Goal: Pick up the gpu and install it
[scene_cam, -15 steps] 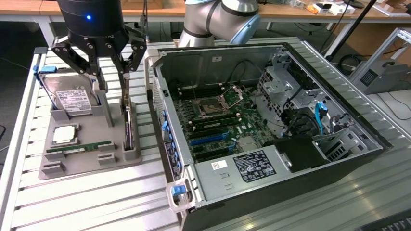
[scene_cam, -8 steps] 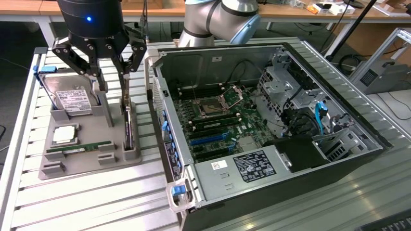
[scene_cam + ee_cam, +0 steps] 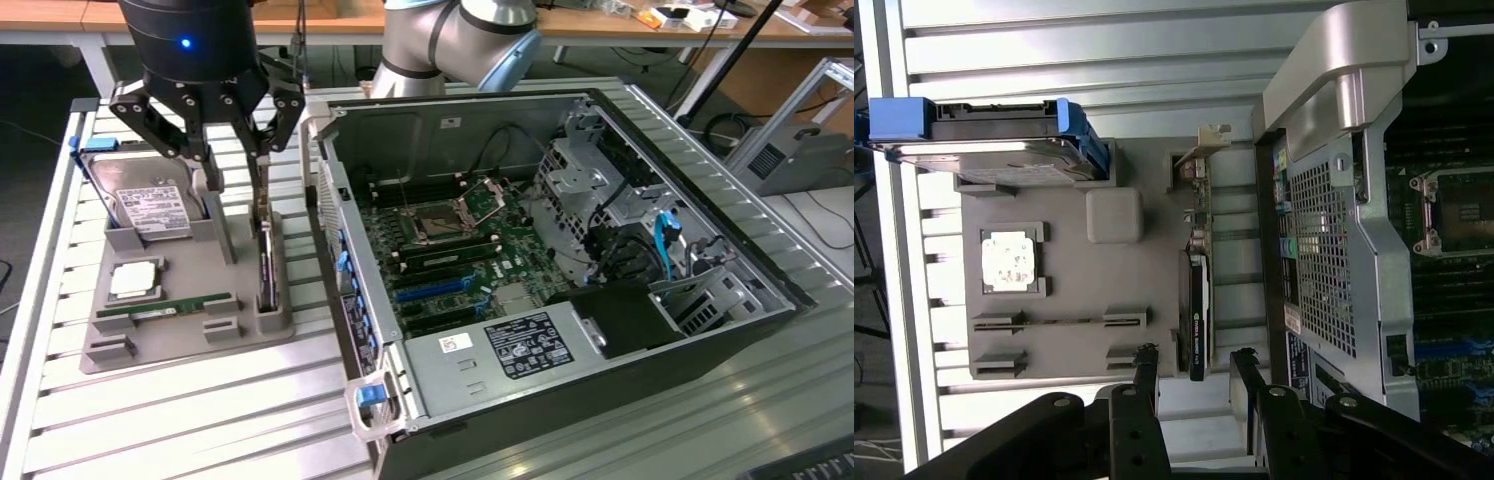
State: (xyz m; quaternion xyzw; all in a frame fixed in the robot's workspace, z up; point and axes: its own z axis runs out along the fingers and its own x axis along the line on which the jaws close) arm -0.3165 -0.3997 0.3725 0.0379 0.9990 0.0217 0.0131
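- While the gripper (image 3: 238,150) hangs over the grey parts holder (image 3: 174,345) at the exterior view's left, its jaws stand wide apart with nothing clamped between them.
- Far left of the holder: a hard drive (image 3: 154,210) with a white label, propped in its cradle; blue rails show on its sides in the wrist view (image 3: 1004,140).
- Just nearer the camera than the drive: a square processor chip (image 3: 136,280) lying flat, and beside it a narrow green RAM stick (image 3: 167,307) on edge in its slot.
- Right edge of the holder: the gpu (image 3: 268,270) stands on its long edge in a slotted rest, well apart from the RAM stick and close to the case wall.
- Wrist view: the gpu (image 3: 1197,300) runs lengthwise toward the gripper (image 3: 1194,356), and its near end lines up with the gap between the two fingertips (image 3: 1146,352). I cannot tell whether they touch the card.
- Holder sits on a slatted metal table (image 3: 200,420).
- Right of the holder: an open computer case (image 3: 400,120) lying on its side, with the motherboard (image 3: 461,265) exposed and the processor socket (image 3: 441,222) bare.
- Near corner of the case: a power supply (image 3: 534,345) with a printed label.
- Arm body (image 3: 461,40) behind the case.
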